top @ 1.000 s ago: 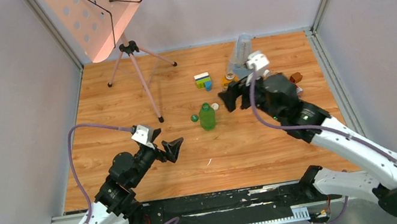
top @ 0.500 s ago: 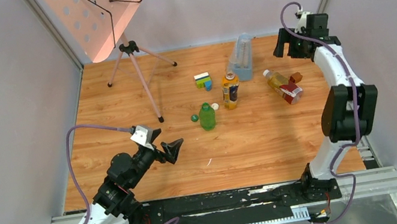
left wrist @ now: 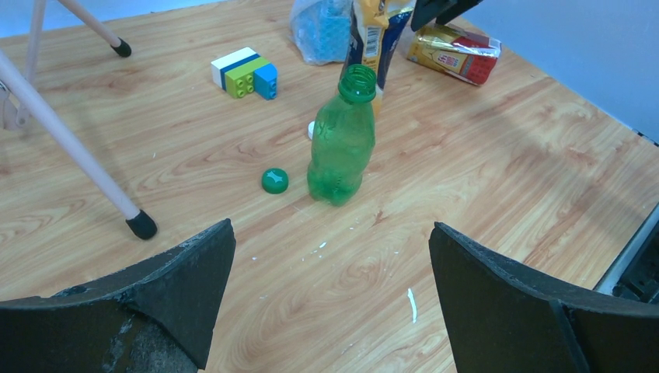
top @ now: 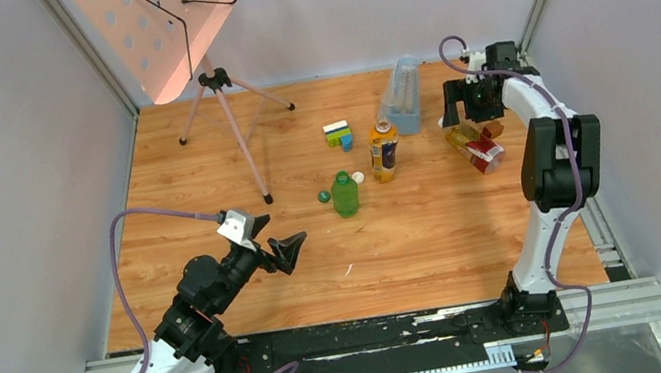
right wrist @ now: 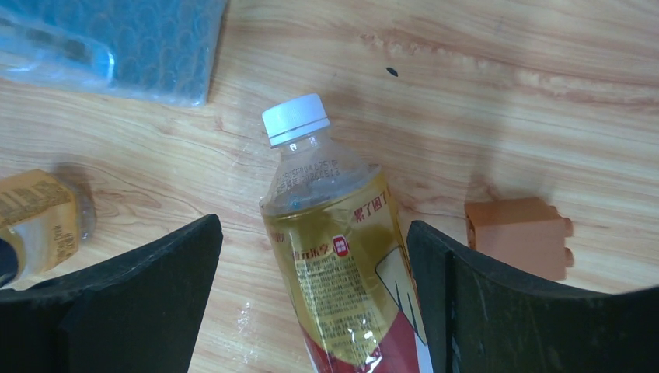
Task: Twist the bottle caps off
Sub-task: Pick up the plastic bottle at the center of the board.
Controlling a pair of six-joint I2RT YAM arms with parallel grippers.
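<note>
The green bottle (top: 345, 194) stands upright and uncapped, with the green cap (top: 322, 196) and a white cap (top: 358, 178) lying on the table beside it. Just behind it stands the amber bottle with the yellow label (top: 384, 149). The red-labelled amber bottle (top: 474, 148) lies on its side at the back right, its white cap (right wrist: 294, 119) still screwed on. My right gripper (right wrist: 312, 229) hovers open over this bottle, a finger on either side of its body. My left gripper (left wrist: 332, 264) is open and empty, well short of the green bottle (left wrist: 342, 140).
A tall clear bluish container (top: 403, 93) stands at the back. Toy bricks (top: 337, 134) lie left of it. A reddish-brown block (right wrist: 519, 233) sits close beside the lying bottle. A tripod stand (top: 223, 113) with a pink perforated board occupies the back left.
My right arm left the middle of the table, swung to the back right corner and came down over the lying red-labelled bottle, its jaws widening. The left arm stayed still.
</note>
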